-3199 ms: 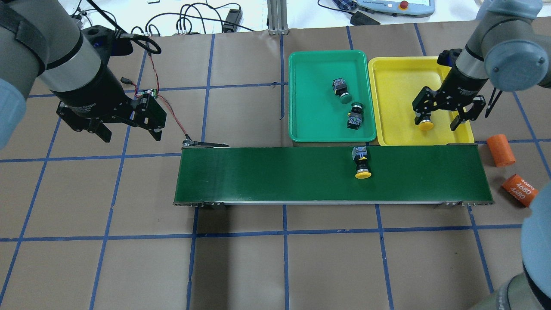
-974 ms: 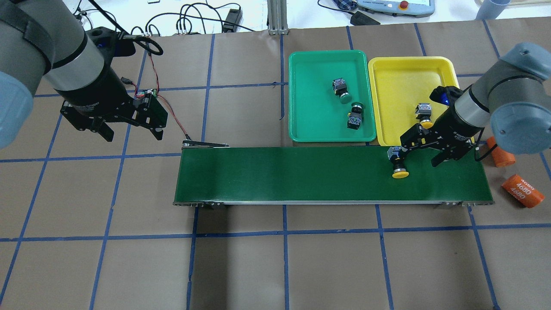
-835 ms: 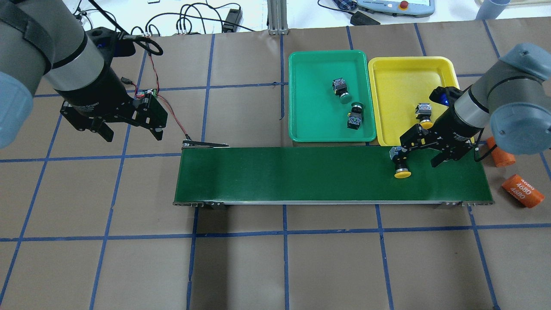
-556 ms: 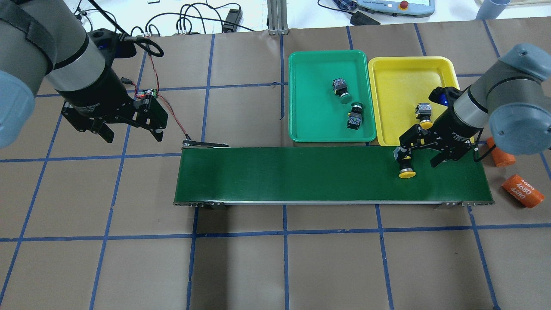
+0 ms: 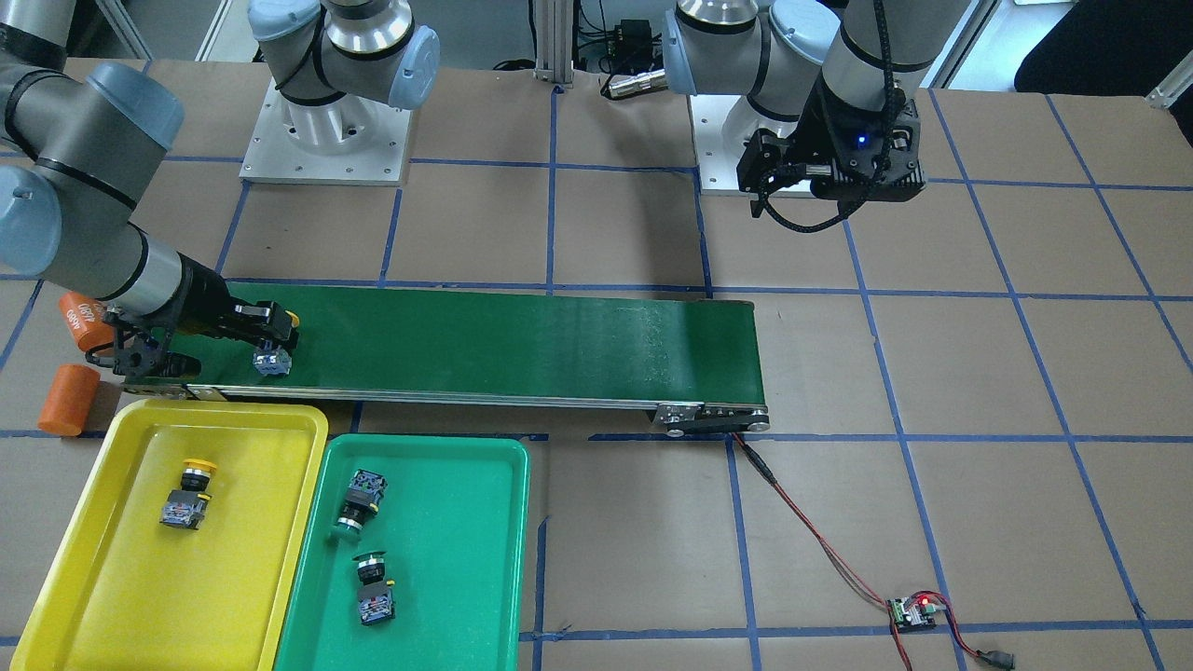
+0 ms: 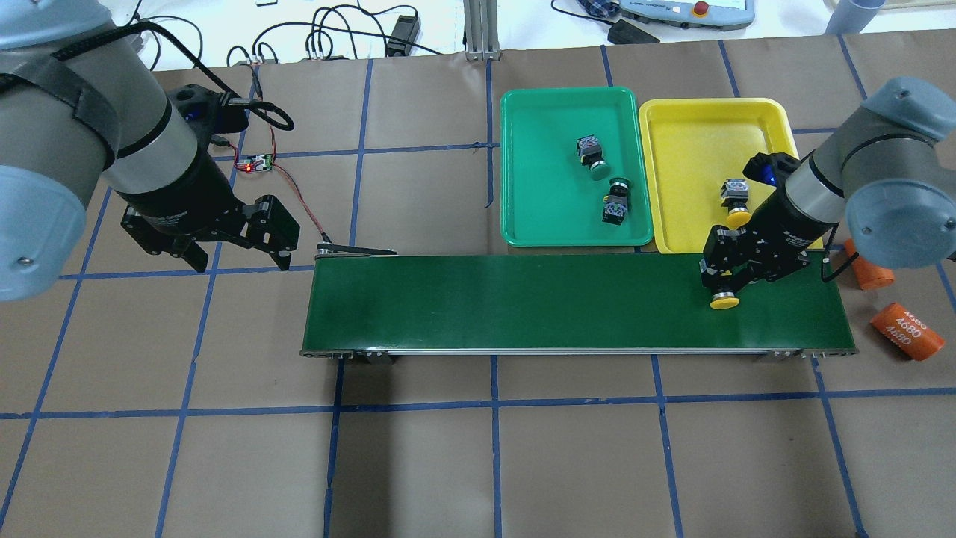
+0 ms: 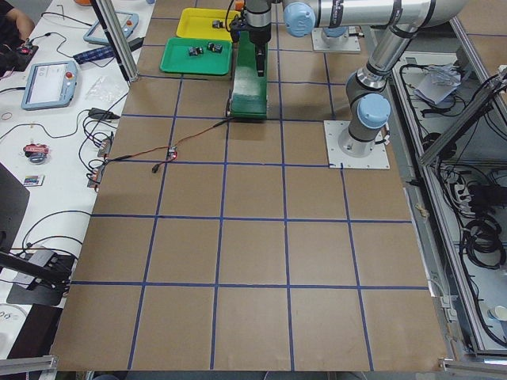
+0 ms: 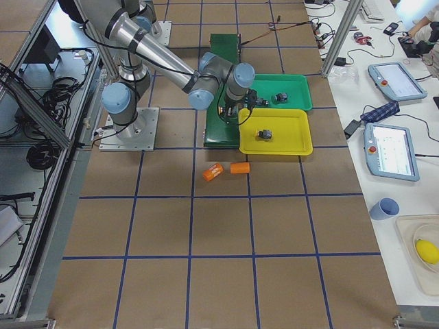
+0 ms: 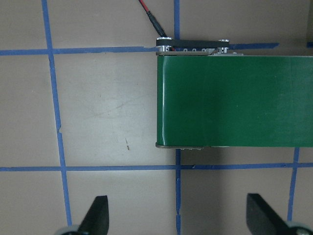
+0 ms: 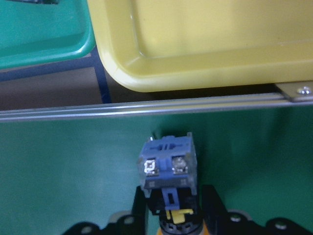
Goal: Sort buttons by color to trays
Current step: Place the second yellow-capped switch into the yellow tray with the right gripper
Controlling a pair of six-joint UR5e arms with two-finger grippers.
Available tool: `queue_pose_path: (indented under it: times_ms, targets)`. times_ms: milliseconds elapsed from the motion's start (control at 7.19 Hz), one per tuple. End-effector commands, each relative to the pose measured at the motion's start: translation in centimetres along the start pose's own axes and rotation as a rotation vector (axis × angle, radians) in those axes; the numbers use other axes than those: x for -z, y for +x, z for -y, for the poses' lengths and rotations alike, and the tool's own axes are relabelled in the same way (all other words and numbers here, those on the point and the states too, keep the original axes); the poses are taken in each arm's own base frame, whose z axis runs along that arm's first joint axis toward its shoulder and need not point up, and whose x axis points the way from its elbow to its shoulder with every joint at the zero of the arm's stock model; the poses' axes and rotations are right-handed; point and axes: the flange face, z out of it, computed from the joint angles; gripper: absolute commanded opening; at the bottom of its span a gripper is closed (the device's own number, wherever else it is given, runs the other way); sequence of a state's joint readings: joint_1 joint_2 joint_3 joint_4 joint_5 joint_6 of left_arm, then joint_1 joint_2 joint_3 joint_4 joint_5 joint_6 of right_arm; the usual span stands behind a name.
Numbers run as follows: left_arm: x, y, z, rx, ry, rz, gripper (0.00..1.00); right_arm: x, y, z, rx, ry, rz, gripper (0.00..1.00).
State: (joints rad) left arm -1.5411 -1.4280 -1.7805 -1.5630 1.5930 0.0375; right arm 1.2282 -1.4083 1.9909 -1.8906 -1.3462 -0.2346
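Observation:
A yellow-capped button [image 6: 724, 300] lies on the dark-green conveyor belt [image 6: 523, 299] near its right end. My right gripper [image 6: 726, 282] is shut on its black body; the right wrist view shows the grey-blue block [image 10: 168, 164] between the fingers. A second yellow button [image 6: 736, 202] lies in the yellow tray [image 6: 687, 134]. Two green-capped buttons [image 6: 594, 157] [image 6: 616, 202] lie in the green tray [image 6: 538, 149]. My left gripper [image 6: 240, 261] is open and empty, above the table just left of the belt's left end [image 9: 161, 98].
Two orange cylinders [image 6: 866, 261] [image 6: 904, 329] lie on the table right of the belt. A small circuit board [image 6: 258, 163] with a red wire runs to the belt's left end. Both trays lie just beyond the belt's far edge.
The yellow button travelled right along the belt, and my right gripper closed on it. My left arm moved nearer to the belt's left end.

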Motion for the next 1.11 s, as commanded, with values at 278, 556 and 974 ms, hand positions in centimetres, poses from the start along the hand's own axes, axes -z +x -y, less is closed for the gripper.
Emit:
queue_pose_path:
  times_ms: [278,556,974]
  targets:
    - [0.8,0.1,-1.1,-0.001,0.027,0.000,1.00,7.7,0.3,8.3,0.032,0.082,-0.110,0.00]
    - [0.1,0.0,-0.2,0.001,0.021,-0.005,1.00,7.1,-0.4,16.3,0.042,0.085,-0.112,0.51]
    - [0.9,0.1,-0.8,0.000,0.044,-0.002,1.00,6.7,-1.2,15.8,0.000,0.095,-0.052,1.00]
